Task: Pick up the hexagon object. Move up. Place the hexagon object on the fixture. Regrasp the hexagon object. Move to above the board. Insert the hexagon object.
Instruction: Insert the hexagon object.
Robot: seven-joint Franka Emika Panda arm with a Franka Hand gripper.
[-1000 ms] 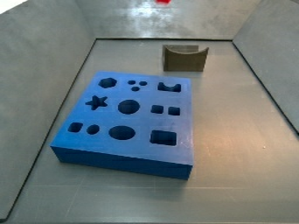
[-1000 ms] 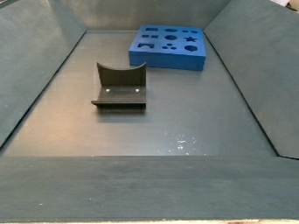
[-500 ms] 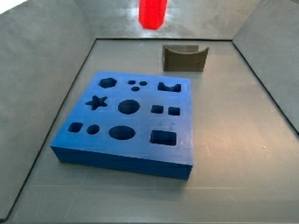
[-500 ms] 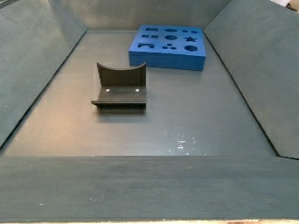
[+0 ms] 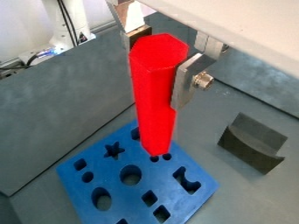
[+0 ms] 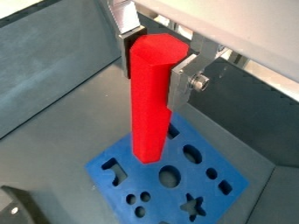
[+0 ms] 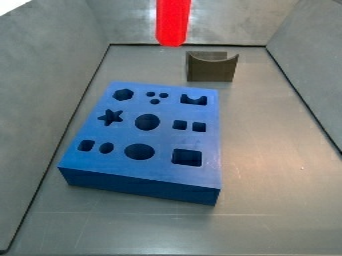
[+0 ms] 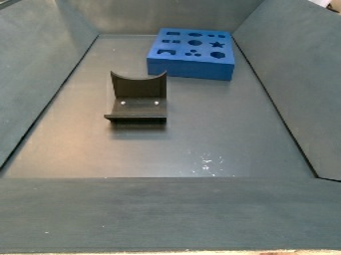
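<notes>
The hexagon object [image 5: 153, 96], a smooth matte red-orange prism with flat facets and a hexagonal end face, is held upright in the gripper [image 6: 155, 54], whose silver plate fingers [image 5: 187, 77] are closed on its upper part; it hangs high above the board [image 6: 176, 179], touching nothing. In a side view only its lower end [image 7: 173, 20] is seen at the top edge, and more of it is visible than half a second ago, when less showed, and a second ago only a sliver did; it has been carried sideways into view, so the move to above the board is judged under way, insertion not yet begun. The board is a thick blue slab, foam-like, with star, round, square and hexagon cut-outs. The fixture [image 8: 138, 98], a dark bracket with a curved notch, stands empty, well apart from the board
</notes>
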